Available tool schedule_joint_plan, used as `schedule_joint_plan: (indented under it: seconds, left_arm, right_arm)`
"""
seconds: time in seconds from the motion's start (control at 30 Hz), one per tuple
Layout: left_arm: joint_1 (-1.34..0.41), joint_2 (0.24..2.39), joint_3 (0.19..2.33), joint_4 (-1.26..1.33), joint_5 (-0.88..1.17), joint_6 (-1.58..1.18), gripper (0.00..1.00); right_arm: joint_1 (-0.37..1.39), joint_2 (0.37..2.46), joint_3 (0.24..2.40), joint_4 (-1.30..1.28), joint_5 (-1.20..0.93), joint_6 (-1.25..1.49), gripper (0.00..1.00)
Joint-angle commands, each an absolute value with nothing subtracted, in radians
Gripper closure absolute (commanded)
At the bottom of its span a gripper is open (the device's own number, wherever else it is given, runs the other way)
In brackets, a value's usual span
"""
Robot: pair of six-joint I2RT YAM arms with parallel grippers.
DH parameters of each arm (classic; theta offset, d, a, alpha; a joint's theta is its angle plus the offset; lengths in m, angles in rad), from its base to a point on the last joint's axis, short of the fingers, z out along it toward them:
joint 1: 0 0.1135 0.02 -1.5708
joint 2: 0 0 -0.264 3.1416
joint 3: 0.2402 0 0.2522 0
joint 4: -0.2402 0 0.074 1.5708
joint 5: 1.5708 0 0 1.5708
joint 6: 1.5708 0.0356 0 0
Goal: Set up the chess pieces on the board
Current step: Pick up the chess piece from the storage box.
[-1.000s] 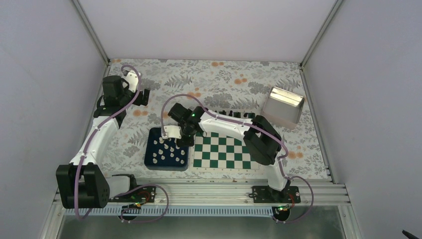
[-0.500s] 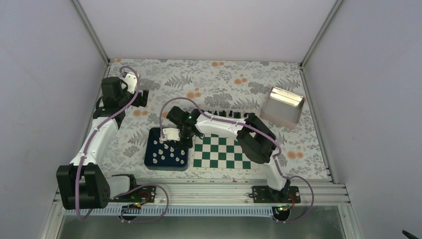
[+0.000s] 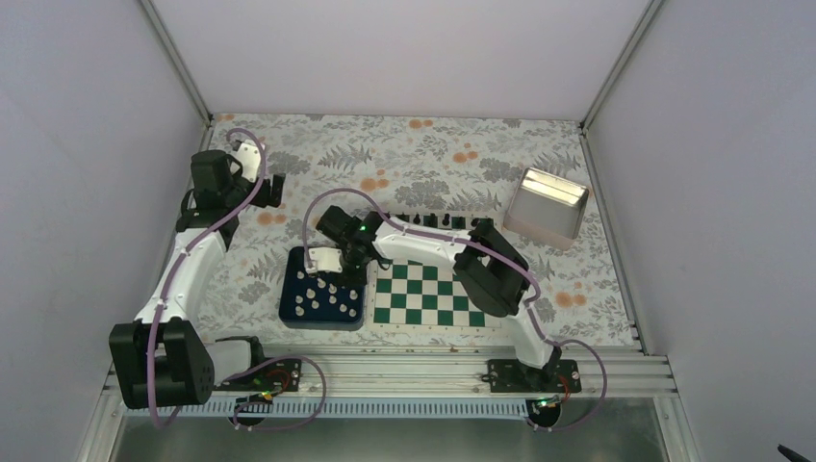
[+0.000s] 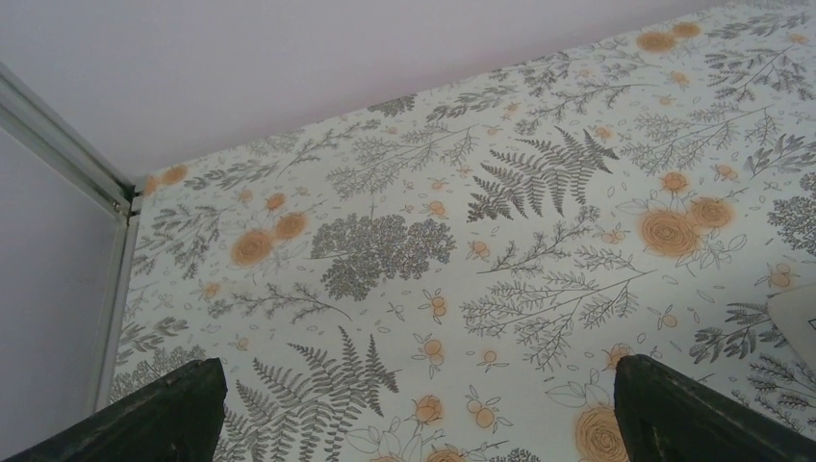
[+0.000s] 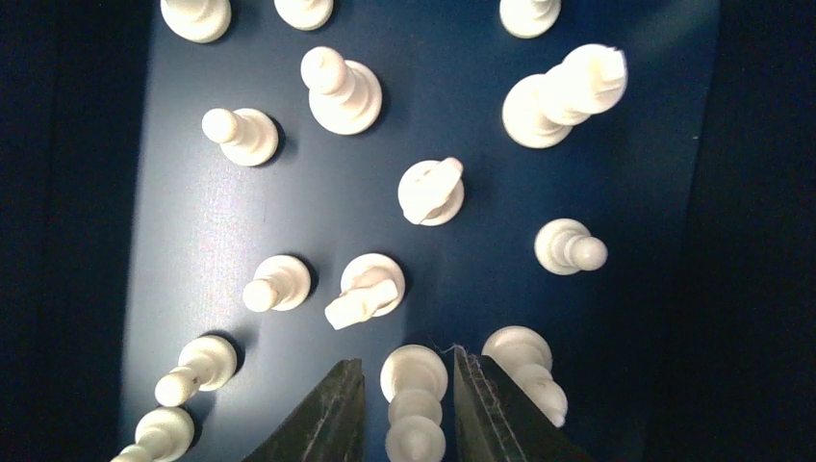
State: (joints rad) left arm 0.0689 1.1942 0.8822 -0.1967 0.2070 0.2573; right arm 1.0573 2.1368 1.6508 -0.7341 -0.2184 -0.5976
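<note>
**Jaws of the right gripper (image 5: 406,366) set about one white piece (image 5: 414,390) in the tray (image 5: 289,192)**

Jaws of the right gripper stand narrowed to either side of a single upright white piece. Thin dark gaps show on both its flanks, and whether they pinch it cannot be told. Around it the other chess pieces (image 5: 430,191) stand scattered on the floor of the dark navy tray. In the top view the tray lies just beside the left edge of the board (image 3: 433,300), on the flowered tabletop (image 3: 404,159). The right arm (image 3: 433,248) reaches across the board's far left corner, and its gripper hangs over the tray. Small black pieces (image 3: 435,221) line the board's far edge. A metal box (image 3: 548,205) sits well apart at far right. Jaws of the left gripper (image 4: 414,414) are spread fully wide, grasping nothing, above the flowered tabletop near its far left corner.
</note>
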Motion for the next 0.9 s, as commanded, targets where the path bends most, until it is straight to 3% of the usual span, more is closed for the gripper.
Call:
schedule_joint_plan:
  seconds: [0.0,0.13,0.3,0.87]
  left_arm:
    - [0.080,1.171,0.875,-0.175,0.246,0.261,0.00]
    - [0.083,1.172,0.877,-0.178,0.254,0.261,0.00]
    - [0.084,1.172,0.877,-0.178,0.259,0.262,0.00]
    - [0.096,1.172,0.877,-0.174,0.259,0.262,0.00]
  right_arm:
    - [1.072,2.163,1.675,-0.734,-0.211,-0.588,0.73]
    - [1.072,2.152,1.667,-0.734,-0.206,-0.585,0.75]
    - [1.073,2.148,1.668,-0.741,-0.200,-0.586,0.92]
    - [0.994,1.876,1.697,-0.854,-0.281,-0.574,0.96]
